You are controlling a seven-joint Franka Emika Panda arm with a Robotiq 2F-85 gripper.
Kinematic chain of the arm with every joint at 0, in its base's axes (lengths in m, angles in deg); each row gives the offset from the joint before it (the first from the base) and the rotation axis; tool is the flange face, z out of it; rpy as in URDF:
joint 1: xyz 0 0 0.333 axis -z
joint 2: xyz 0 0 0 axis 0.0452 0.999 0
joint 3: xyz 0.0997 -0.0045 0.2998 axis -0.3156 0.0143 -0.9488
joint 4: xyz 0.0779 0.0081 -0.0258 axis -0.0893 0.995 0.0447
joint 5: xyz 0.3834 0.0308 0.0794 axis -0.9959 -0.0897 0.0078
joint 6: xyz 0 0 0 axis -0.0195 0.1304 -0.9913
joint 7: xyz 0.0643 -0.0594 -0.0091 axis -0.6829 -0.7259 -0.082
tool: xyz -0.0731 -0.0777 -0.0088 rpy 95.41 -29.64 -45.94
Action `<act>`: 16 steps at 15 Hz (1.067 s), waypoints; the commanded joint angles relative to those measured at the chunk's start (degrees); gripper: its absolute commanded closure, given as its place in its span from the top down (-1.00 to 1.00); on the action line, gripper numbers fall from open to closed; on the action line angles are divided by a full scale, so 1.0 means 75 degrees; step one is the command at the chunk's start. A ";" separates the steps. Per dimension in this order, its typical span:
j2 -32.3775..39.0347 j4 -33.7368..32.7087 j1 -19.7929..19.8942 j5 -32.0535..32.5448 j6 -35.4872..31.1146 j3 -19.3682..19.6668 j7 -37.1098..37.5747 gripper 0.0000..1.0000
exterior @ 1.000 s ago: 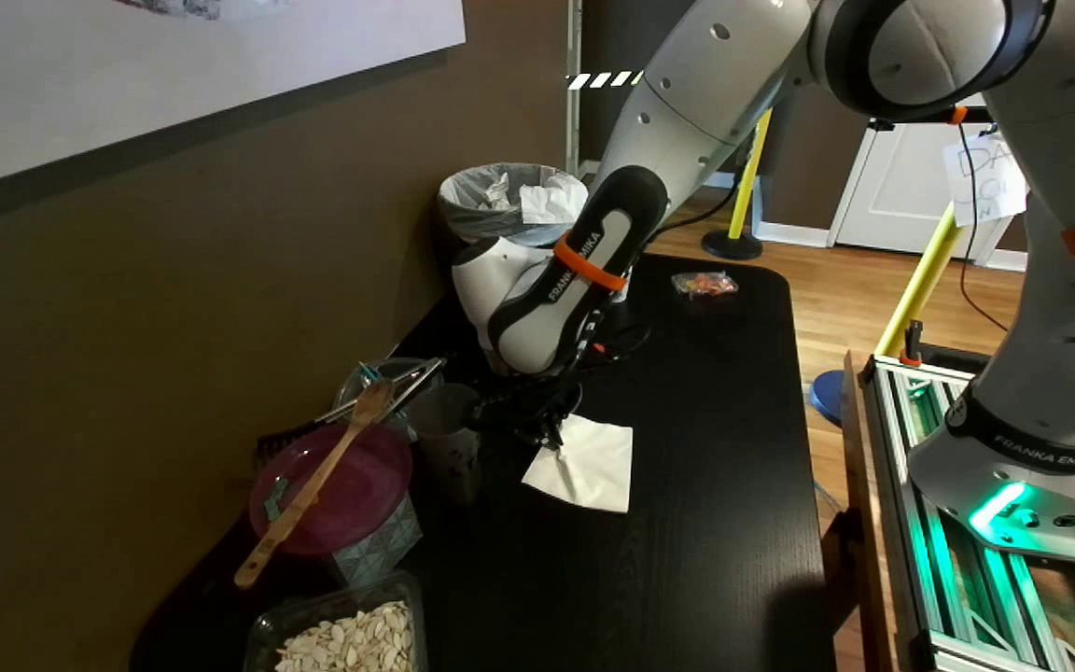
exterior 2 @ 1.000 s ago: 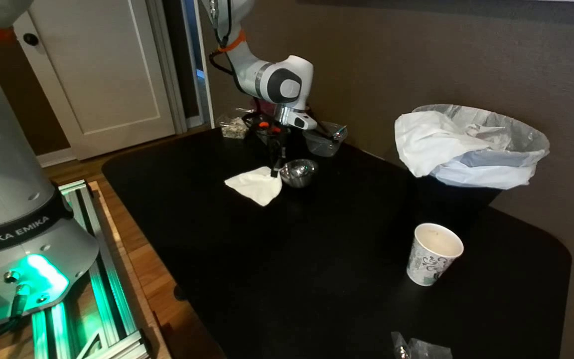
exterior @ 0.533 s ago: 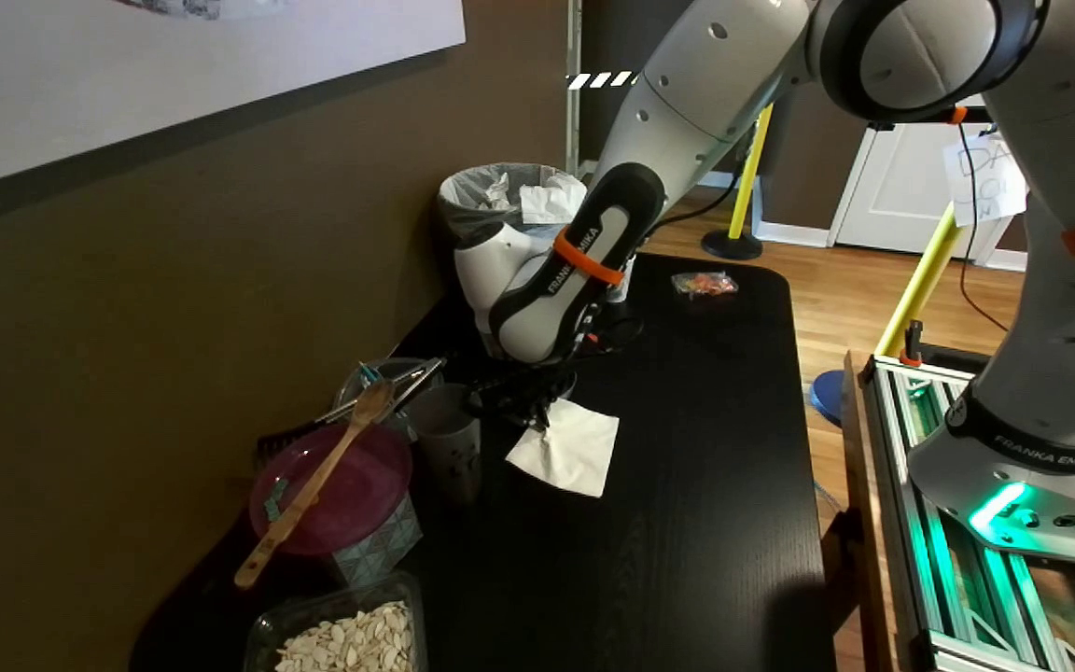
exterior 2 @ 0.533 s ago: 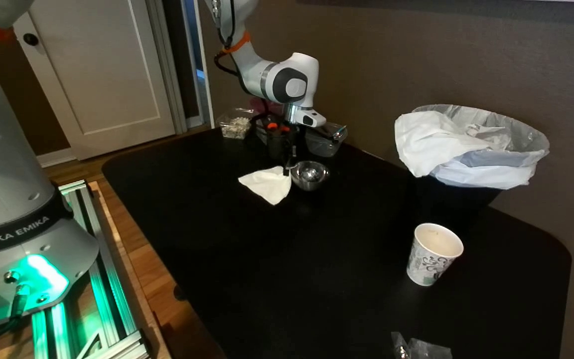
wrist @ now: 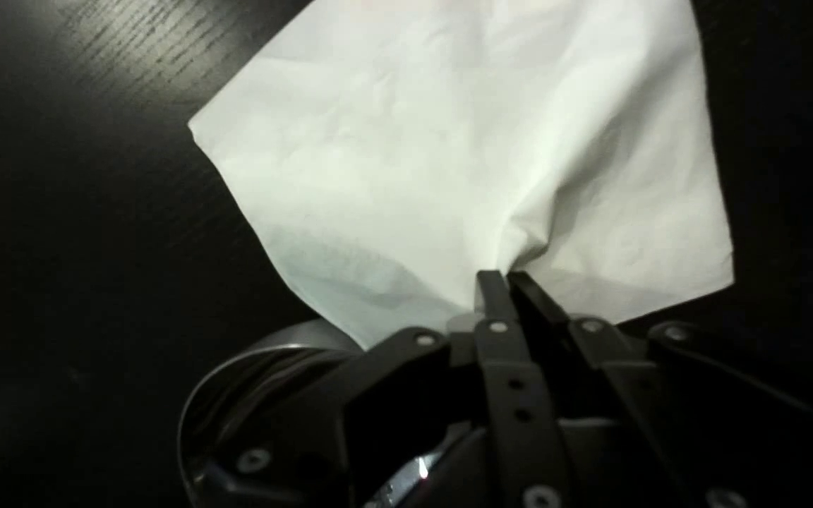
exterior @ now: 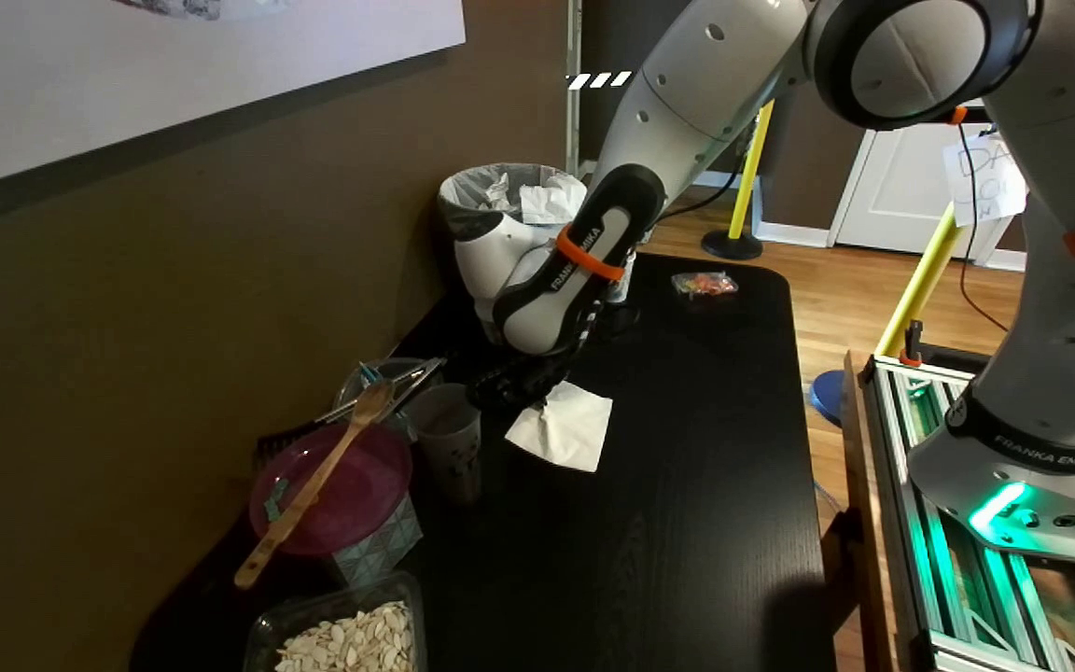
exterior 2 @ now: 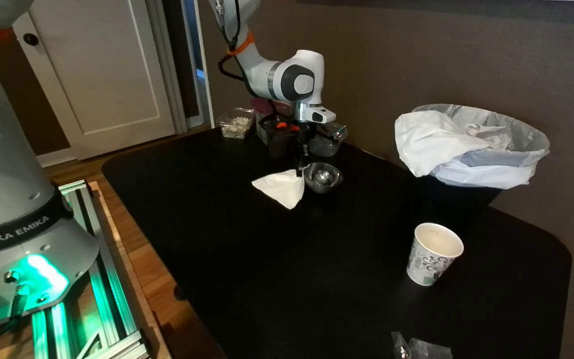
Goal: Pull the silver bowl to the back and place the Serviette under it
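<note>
Plainly, the gripper [wrist: 504,276] is pinching a fold of the napkin [wrist: 392,162] on the black table [wrist: 145,63]. In an exterior view the silver bowl [exterior 2: 322,185] is sitting just beside it; in the wrist view the gripper is covering much of the bowl. In an exterior view the arm [exterior: 551,280] and gripper are hiding it, and a tall cup [exterior: 453,453] is standing near a pink dish [exterior: 360,499].

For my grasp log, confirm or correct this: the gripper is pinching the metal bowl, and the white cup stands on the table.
Not the metal bowl: the wrist view shows the gripper pinching the napkin. The white cup does stand on the table.
</note>
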State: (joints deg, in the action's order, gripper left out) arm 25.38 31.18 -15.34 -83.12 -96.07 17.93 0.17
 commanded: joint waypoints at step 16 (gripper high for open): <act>-0.0156 0.0437 -0.0219 0.0868 0.0587 -0.0528 -0.1611 -0.97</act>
State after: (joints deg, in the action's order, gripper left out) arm 25.09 33.03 -17.51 -77.91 -91.32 15.51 -8.31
